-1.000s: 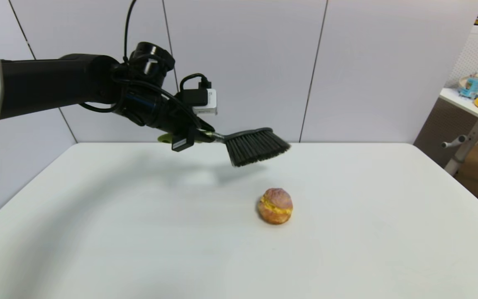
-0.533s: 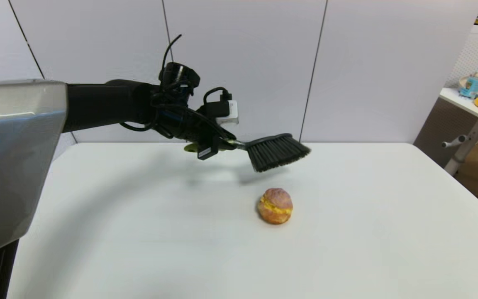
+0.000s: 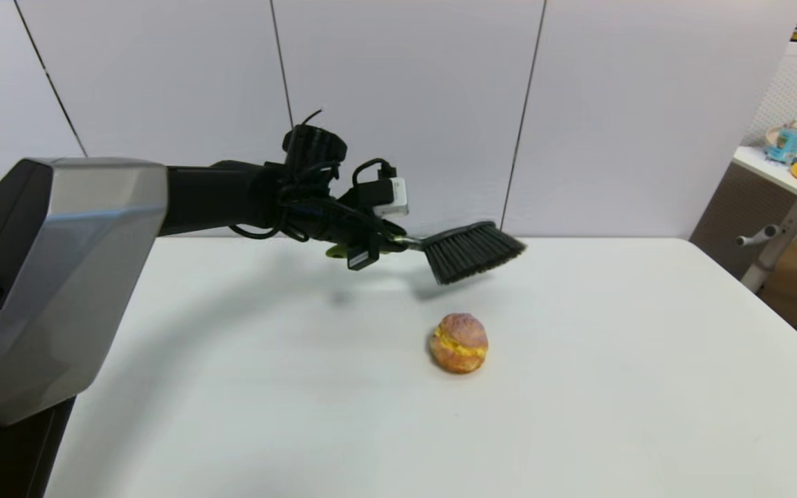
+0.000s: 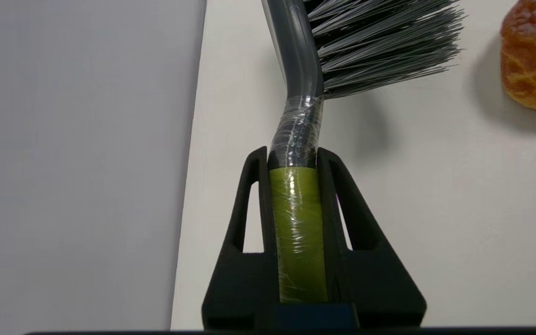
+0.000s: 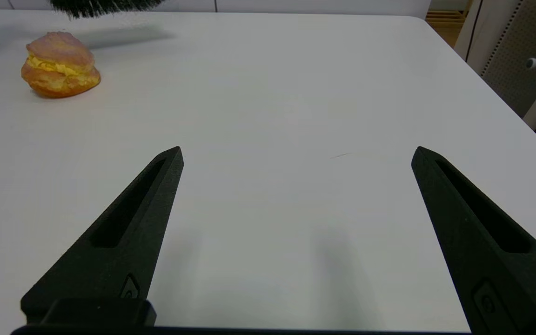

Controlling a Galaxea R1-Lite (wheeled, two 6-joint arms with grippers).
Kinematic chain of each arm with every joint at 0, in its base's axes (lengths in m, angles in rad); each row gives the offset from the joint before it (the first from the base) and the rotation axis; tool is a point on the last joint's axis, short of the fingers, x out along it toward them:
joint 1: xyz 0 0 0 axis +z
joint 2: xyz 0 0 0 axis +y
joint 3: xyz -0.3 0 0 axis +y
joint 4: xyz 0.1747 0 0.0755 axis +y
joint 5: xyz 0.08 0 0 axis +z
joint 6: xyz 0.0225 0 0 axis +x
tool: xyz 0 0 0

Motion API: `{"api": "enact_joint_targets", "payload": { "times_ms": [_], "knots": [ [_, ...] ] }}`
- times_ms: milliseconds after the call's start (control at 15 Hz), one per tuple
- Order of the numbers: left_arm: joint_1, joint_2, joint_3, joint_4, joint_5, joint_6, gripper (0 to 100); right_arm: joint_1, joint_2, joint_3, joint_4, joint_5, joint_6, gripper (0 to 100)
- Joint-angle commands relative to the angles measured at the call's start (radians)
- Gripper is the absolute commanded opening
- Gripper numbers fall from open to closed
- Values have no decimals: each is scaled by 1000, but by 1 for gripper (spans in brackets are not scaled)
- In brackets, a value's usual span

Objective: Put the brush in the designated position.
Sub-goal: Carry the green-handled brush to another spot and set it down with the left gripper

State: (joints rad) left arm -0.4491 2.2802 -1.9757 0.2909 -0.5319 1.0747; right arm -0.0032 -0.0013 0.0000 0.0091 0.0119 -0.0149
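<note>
Since a second ago your left arm has reached farther out over the table (image 3: 620, 387), carrying the brush (image 3: 471, 250) rightward and toward the back edge, so the bristles now hang above and just behind the bun (image 3: 459, 342). You see the brush held in the air, clear of the table, its shadow lying on the surface under it. Your left gripper (image 3: 379, 247) has its fingers (image 4: 254, 195) pinched on the lime-green handle, right where it meets the grey neck; in the left wrist view the handle (image 4: 298, 232) sits squarely between both fingers and the neck bends away toward the black bristles (image 4: 379, 42). The bristle head tilts, its far end a little higher than the end by the neck. The bun (image 4: 535, 56) shows beside the bristles in that view, apart from them, not touched. Your right gripper (image 5: 296, 153) hovers low over the near right part of the table with its fingers (image 5: 128, 232) spread wide and nothing between them; from there you see the bun (image 5: 58, 72) well off, with the bristle tips (image 5: 105, 7) above it
</note>
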Motion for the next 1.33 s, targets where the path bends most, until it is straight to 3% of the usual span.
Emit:
{"api": "enact_joint_targets", "payload": {
  "times_ms": [67, 1333],
  "knots": [
    [0, 50, 0, -39, -17, -33, 0, 0, 1, 2, 0, 0, 0, 100],
    [4, 154, 0, -96, -40, -47, 0, 0, 1, 2, 0, 0, 0, 100]
  ]
}}
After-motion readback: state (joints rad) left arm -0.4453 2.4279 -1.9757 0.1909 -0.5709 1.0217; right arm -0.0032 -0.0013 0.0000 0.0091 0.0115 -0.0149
